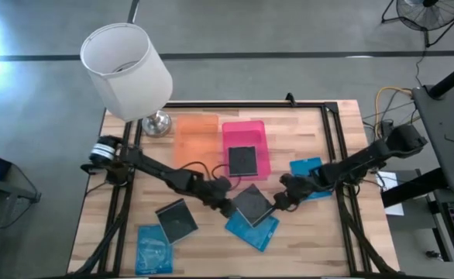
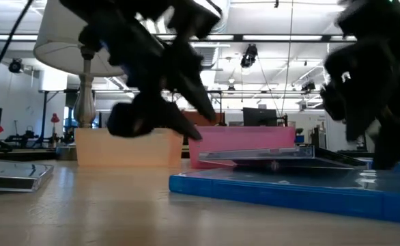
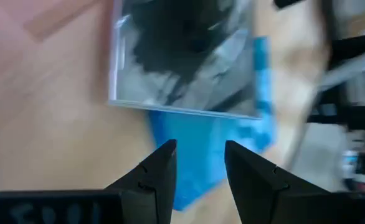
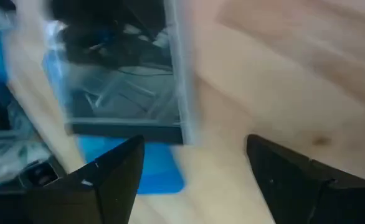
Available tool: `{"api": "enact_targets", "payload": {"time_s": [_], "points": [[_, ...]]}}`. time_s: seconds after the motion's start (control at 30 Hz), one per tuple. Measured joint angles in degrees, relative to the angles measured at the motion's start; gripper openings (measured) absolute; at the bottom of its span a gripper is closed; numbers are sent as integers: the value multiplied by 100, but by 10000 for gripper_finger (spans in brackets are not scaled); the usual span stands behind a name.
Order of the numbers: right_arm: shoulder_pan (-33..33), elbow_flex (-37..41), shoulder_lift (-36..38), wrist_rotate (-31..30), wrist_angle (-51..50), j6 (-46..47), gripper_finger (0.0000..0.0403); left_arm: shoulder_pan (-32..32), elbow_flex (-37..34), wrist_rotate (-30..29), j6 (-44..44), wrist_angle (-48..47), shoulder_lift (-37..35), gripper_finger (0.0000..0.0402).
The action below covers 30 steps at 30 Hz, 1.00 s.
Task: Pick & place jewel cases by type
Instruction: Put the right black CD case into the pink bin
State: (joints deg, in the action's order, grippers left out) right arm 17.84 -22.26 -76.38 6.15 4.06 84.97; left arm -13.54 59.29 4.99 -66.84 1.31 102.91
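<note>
A dark grey jewel case (image 1: 252, 205) lies flat on a blue jewel case (image 1: 255, 230) near the table's middle; the low view shows the dark case (image 2: 254, 155) resting on the blue one (image 2: 289, 188). My left gripper (image 1: 227, 204) is open just left of the dark case (image 3: 182, 56), over the blue one. My right gripper (image 1: 282, 201) is open at the dark case's right edge (image 4: 123, 81). Another dark case (image 1: 244, 160) lies in the pink tray (image 1: 254, 132). Further cases: dark (image 1: 177, 219), blue (image 1: 153, 249), blue (image 1: 308, 177).
The orange tray (image 1: 196, 136) stands left of the pink tray at the table's far side. A white-shaded lamp (image 1: 126, 68) with a metal base (image 1: 156, 122) stands at the far left corner. Bare wood shows along the near edge.
</note>
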Motion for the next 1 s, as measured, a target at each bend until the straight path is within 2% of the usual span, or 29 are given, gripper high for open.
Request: {"api": "enact_targets", "payload": {"time_s": [0.2, 0.37, 0.53, 0.7, 0.8, 0.93, 1.0], "points": [[38, 489, -437, -456, 1650, 327, 283, 16, 577, -15, 91, -210, 604, 117], [-95, 596, -665, -267, 2344, 368, 281, 34, 943, 84, 117, -279, 1029, 117], [-91, 210, -730, 122, 1843, 128, 280, 33, 1208, 293, 122, -282, 1287, 117], [-84, -415, -863, 121, 829, -251, 272, 35, 1324, 311, 242, -286, 1374, 117], [-77, -632, -947, 281, 763, -524, 267, 25, 1311, 370, 241, -316, 1395, 117], [-10, -801, -878, 236, 624, -439, 263, 4, 1244, 421, 226, -404, 1393, 117], [-4, -936, -859, 255, 139, -358, 261, -31, 1211, 339, 227, -435, 1391, 117]]}}
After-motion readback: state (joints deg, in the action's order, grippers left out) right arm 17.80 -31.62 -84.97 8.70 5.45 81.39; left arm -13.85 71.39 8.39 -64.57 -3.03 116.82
